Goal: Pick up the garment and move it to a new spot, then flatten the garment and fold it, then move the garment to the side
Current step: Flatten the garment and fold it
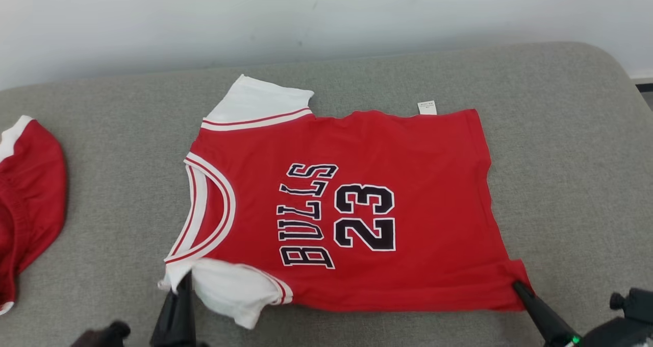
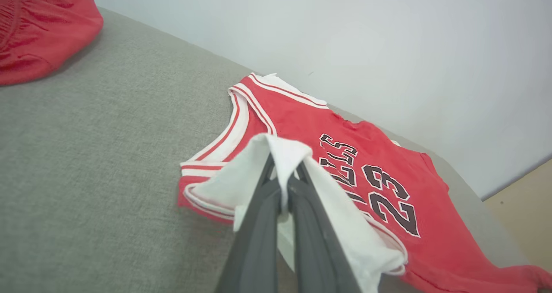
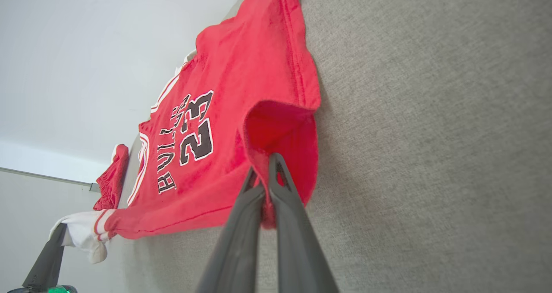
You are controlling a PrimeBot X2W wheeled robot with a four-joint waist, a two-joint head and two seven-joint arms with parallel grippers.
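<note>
The garment (image 1: pixel 418 183) is a red jersey with white sleeves and "BULLS 23" in black, spread on the grey cushion with its collar to the left. My left gripper (image 1: pixel 184 280) is shut on the near white sleeve (image 2: pixel 280 155), which it lifts a little off the cushion. At the near right, my right gripper (image 1: pixel 518 287) is shut on the hem corner (image 3: pixel 276 129) of the garment (image 3: pixel 241 82), and the red cloth bunches up around its fingertips. The far sleeve and a small white label lie flat at the back edge.
A second red garment (image 1: pixel 25 204) with white trim lies bunched at the cushion's left end, also seen in the left wrist view as red cloth (image 2: pixel 39 30). The grey cushion (image 1: pixel 561 148) meets a pale wall at the back. A strip of tan floor (image 2: pixel 526 207) shows past its right end.
</note>
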